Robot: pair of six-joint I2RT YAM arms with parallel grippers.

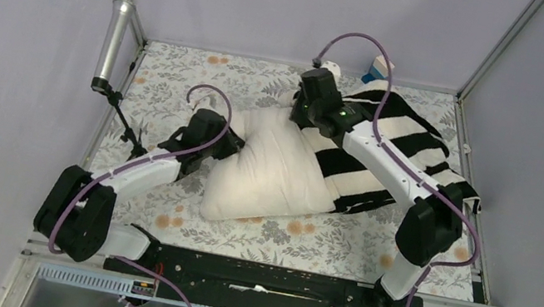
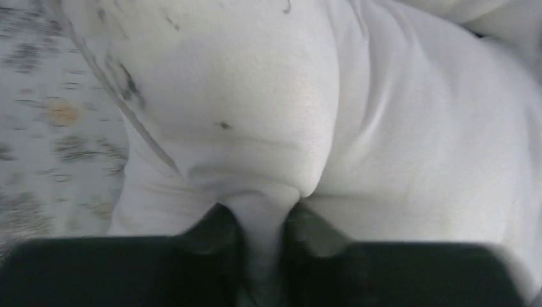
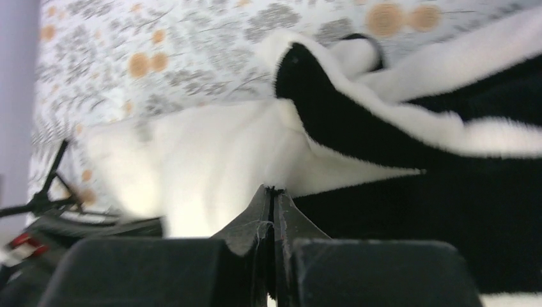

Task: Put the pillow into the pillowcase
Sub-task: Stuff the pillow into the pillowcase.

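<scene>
From above, the pillow (image 1: 274,172) is seen lying across the middle of the floral table cover (image 1: 181,74), its left end bare and its right end tucked under the striped pillowcase (image 1: 402,138), which is bunched toward the far right corner. The left gripper (image 1: 230,144) is set against the pillow's left edge, while the right gripper (image 1: 307,114) is placed at the far side, where the pillowcase rim meets the pillow; neither gripper's state can be told from this height. A silver cylinder (image 1: 115,29) is mounted on a stand by the left wall. In the left wrist view, a fold of the cream pillow (image 2: 396,128) is seen pinched in the left gripper (image 2: 263,233), the cloth being drawn down into a narrow ridge between the dark fingers (image 2: 214,227); a strip of the table cover (image 2: 45,128) is visible at the left. In the right wrist view, the right gripper (image 3: 273,201) is shown with its jaws pressed together, the tips lying at the seam where the pillow (image 3: 204,163) passes under the black and white pillowcase (image 3: 415,192); whether any cloth is caught between them cannot be told. The table cover (image 3: 192,51) is seen beyond.
</scene>
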